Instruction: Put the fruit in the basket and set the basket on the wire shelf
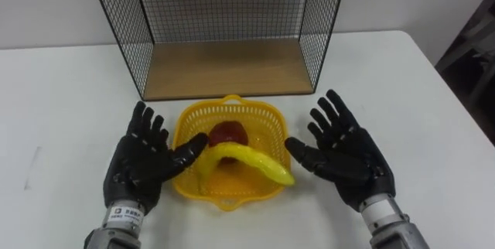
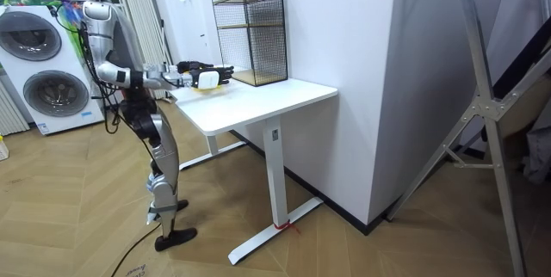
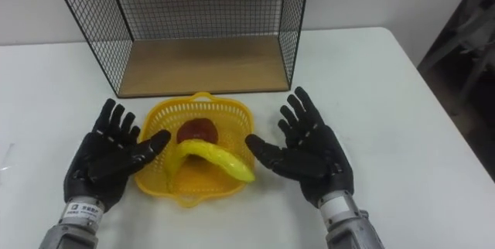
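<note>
1. Fruit: one banana [image 1: 249, 162] and one red apple [image 1: 227, 134] lie in the single yellow basket [image 1: 186, 119], on the table [image 1: 62, 110] before the one wire shelf [image 1: 224, 67].
2. Left hand [image 1: 139, 165] flanks the basket's left side, fingers spread straight, grasping nothing.
3. Right hand [image 1: 349, 156] flanks its right side, fingers likewise released.

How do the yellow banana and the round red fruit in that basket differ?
The long yellow banana is curved; the round red fruit is compact. The banana lies across the front, one end reaching the rim; the red fruit sits behind it. Both are in the yellow plastic basket.
</note>
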Motion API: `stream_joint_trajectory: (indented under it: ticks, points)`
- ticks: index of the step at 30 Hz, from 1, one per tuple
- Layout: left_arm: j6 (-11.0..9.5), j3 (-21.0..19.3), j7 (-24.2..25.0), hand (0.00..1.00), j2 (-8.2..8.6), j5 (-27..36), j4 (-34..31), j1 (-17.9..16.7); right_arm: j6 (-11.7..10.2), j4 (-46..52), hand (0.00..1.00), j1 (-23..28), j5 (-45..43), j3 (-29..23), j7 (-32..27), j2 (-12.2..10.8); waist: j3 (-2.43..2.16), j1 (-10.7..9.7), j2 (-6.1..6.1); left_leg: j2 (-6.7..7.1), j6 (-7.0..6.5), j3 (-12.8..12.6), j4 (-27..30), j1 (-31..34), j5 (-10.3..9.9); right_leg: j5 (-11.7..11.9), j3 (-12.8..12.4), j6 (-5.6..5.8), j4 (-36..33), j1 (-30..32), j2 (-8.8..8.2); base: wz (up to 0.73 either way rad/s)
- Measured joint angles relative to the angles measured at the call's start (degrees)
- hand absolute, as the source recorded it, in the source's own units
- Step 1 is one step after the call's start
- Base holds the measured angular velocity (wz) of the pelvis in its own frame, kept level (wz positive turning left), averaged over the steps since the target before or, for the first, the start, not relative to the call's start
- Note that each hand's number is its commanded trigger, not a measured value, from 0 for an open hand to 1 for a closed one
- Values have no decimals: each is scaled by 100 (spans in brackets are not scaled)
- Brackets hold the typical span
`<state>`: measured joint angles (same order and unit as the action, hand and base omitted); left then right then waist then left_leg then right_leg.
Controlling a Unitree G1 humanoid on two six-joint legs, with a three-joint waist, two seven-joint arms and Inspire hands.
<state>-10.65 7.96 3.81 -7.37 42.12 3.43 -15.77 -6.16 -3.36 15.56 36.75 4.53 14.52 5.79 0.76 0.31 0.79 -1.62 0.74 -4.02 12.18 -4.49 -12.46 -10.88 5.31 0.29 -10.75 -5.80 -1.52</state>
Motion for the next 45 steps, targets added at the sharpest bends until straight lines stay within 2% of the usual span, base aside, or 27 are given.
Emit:
stream_joint_trajectory:
  ticks: [5,9,17,22,31,35,40,45]
  points:
    - [171,14,168,0,-1,8,1,-1,1,-21,0,-1,0,106,130,-8,-4,-1,2,-5,0,-1,-4,4,0,0,4,0,-4,19,5,0]
    - [198,31,260,0,-2,8,0,-2,1,-42,0,-21,-3,192,150,-7,-12,0,2,-6,0,-16,2,31,0,0,2,-1,-13,75,3,0]
    - [200,303,389,0,-15,2,138,-11,3,-44,0,-91,-1,338,306,-7,-3,-6,-37,-10,0,-22,54,85,0,13,-3,-8,-19,91,2,0]
    - [197,410,449,0,-23,15,222,-11,3,-54,0,-110,120,427,400,5,-16,-4,-68,-10,0,-5,53,70,0,14,4,-9,-28,83,3,0]
    - [160,452,457,0,-27,115,221,-13,-8,-478,0,-347,252,664,441,35,10,11,-31,-15,-4,-53,43,75,2,14,-58,-8,-83,90,11,-2]
    - [113,501,458,0,-29,111,221,-13,-22,-481,0,-388,450,742,434,39,32,13,-64,-17,-4,-53,37,83,2,14,-57,-8,-92,103,11,0]
    - [64,527,457,0,-24,109,220,-13,-33,-480,0,-430,524,791,378,30,31,18,-64,-17,-4,-58,-1,88,4,14,-62,-8,-90,123,14,0]
    - [15,532,456,0,11,105,217,12,-130,-507,0,-579,432,810,377,-14,19,31,-11,-17,-12,-66,7,114,17,14,-66,-9,-102,192,11,0]
